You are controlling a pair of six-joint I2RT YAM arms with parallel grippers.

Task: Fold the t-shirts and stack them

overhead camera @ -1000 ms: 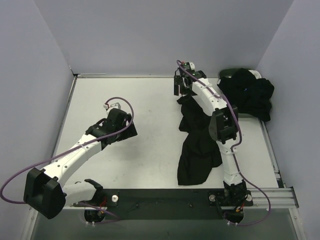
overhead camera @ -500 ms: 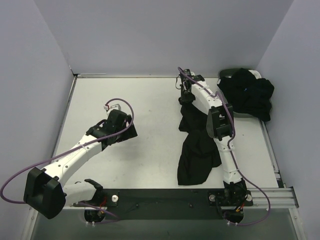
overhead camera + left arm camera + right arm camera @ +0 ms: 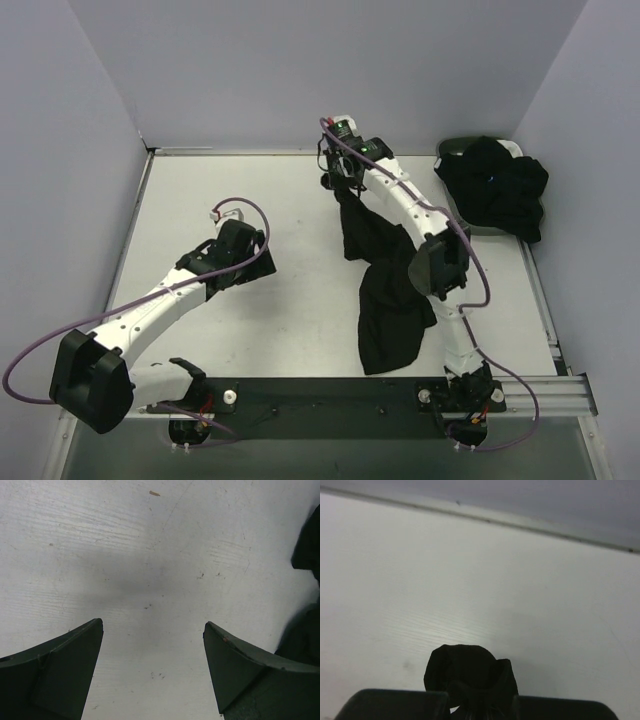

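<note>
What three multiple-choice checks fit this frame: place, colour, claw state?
1. Where is the heap of black shirts? A far right corner B near left corner C under the left arm
2. What colour is the long shirt on the table? A white B black C red
3. How is the right claw? A open over bare table B out of view C shut on the long shirt
Answers: A, the heap sits at the back on the right; B, it is dark throughout; C, black cloth is bunched in it.
</note>
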